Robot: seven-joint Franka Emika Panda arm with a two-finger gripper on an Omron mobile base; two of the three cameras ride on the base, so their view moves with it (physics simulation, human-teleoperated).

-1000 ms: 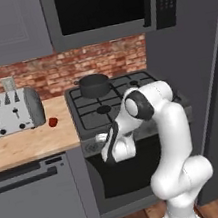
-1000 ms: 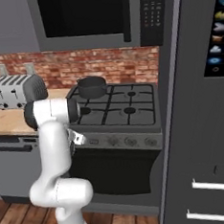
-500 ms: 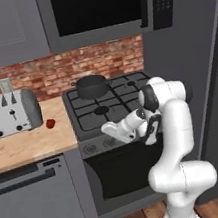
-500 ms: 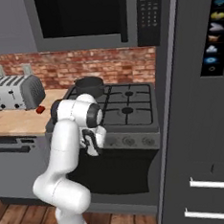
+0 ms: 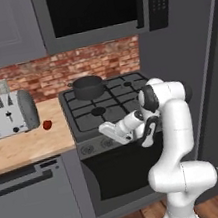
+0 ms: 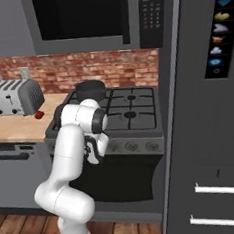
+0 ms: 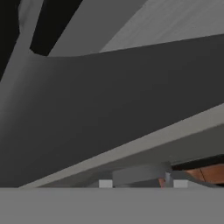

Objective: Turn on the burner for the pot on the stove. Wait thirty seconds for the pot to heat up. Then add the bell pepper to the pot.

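The dark grey pot [image 5: 88,87] [image 6: 90,88] stands on the back-left burner of the stove [image 5: 126,109] [image 6: 139,121], and it hides that burner's cap. The small red bell pepper [image 5: 47,125] [image 6: 39,115] lies on the wooden counter left of the stove, just right of the toaster. My gripper [image 5: 105,128] hangs level just off the stove's front edge, above the knob row [image 5: 97,145], and touches nothing. In the hand view its fingertips [image 7: 105,184] stand apart at the bottom edge, open, with grey panels ahead.
A silver toaster [image 5: 6,117] [image 6: 13,97] sits on the counter at the left. The black microwave [image 5: 96,9] hangs over the stove. A tall dark fridge [image 6: 210,131] closes off the right side. My own elbow [image 6: 84,119] blocks the left knobs in the right base view.
The hand has come up from in front of the oven door and turned level at the stove's front edge, pointing left. Pot and pepper have stayed put.
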